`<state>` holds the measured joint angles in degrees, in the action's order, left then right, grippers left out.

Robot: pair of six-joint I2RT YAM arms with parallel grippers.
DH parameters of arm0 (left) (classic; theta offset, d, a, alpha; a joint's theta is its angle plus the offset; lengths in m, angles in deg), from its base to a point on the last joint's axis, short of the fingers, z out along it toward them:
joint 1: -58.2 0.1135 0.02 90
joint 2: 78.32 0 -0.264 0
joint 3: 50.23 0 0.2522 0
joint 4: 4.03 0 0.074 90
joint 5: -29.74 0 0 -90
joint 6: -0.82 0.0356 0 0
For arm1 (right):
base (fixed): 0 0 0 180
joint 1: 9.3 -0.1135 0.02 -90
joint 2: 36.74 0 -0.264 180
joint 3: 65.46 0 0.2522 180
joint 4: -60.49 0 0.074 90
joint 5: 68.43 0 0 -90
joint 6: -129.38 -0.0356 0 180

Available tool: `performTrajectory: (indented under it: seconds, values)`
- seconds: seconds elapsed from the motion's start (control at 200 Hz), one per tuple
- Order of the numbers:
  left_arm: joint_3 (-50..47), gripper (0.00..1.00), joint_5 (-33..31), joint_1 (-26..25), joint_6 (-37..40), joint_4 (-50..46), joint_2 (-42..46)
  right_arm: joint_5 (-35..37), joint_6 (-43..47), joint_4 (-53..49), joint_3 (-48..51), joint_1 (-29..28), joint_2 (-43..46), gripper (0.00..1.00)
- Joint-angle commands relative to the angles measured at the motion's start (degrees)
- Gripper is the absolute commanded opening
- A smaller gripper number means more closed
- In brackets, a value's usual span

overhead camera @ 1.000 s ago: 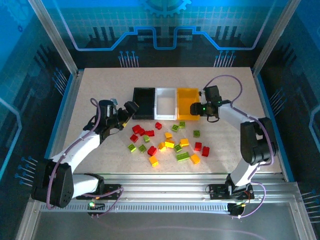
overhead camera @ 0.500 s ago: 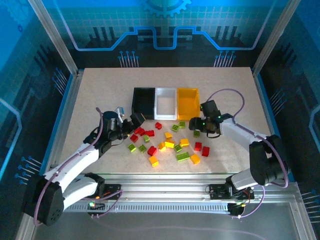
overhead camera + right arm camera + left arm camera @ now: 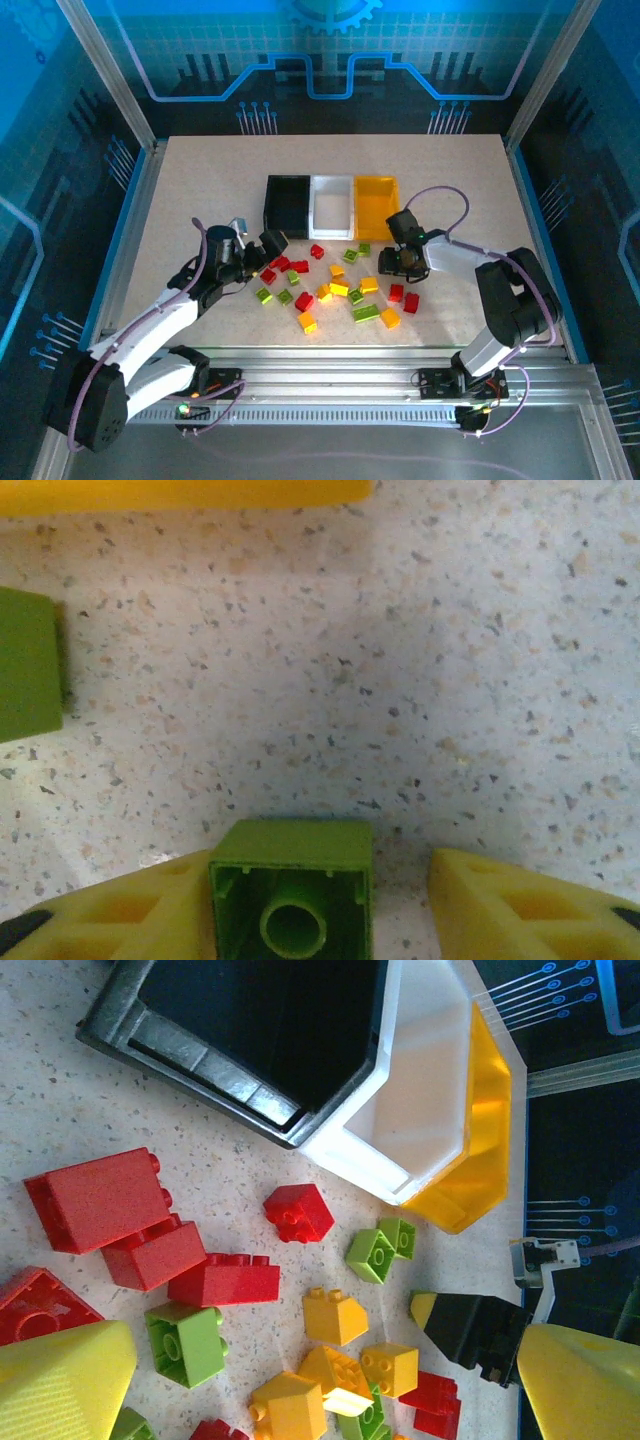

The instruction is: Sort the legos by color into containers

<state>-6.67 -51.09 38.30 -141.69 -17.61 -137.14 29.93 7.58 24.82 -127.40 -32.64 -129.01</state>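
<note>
Abreast, the black bin, white bin and yellow bin touch.

Right wrist: lime green brick between the jaws runs off the bottom edge, lower half unseen. Second green brick cut by left edge. Yellow-orange bin reduced to a rim strip at top. Left wrist: black bin clipped at top; red brick partly behind yellow finger. Top view: right gripper covers its brick.
</note>
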Motion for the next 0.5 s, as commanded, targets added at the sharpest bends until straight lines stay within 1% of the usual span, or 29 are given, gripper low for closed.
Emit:
performTrajectory:
  seconds: [0.0, 0.08, 0.165, 0.275, 0.345, 0.41, 0.495]
  values:
    - [-0.5, 0.99, -1.0, -0.3, 1.1, -0.8, -0.2, 0.4, 0.0, 1.0, -1.0, -1.0, -0.9, 0.46]
    - [-0.5, 0.99, -1.0, -0.3, 0.8, -0.8, -0.5, -0.2, 0.4, 1.6, -0.8, -1.2, -0.2, 0.35]
    - [-0.7, 0.99, -0.7, -0.3, 0.6, -0.5, -0.6, -1.0, 0.8, 2.3, -0.6, -1.5, 1.9, 0.29]
    - [-0.8, 0.99, -0.6, -0.3, 0.5, -0.4, -0.5, -1.3, 1.8, 1.3, -1.9, -1.6, 6.3, 0.28]
    - [-0.9, 0.99, -0.5, -0.3, 0.2, -0.4, -0.6, -0.9, 2.5, 0.5, -6.2, -1.6, 7.8, 0.29]
    - [-1.0, 0.99, -0.5, -0.3, -0.3, -0.4, -0.6, -0.2, 3.0, -1.0, -10.6, -1.5, 6.4, 0.29]
    - [-1.1, 0.99, -0.3, -0.3, -0.9, -0.6, -0.7, 1.5, 2.9, -2.4, -16.2, -0.8, 2.6, 0.30]
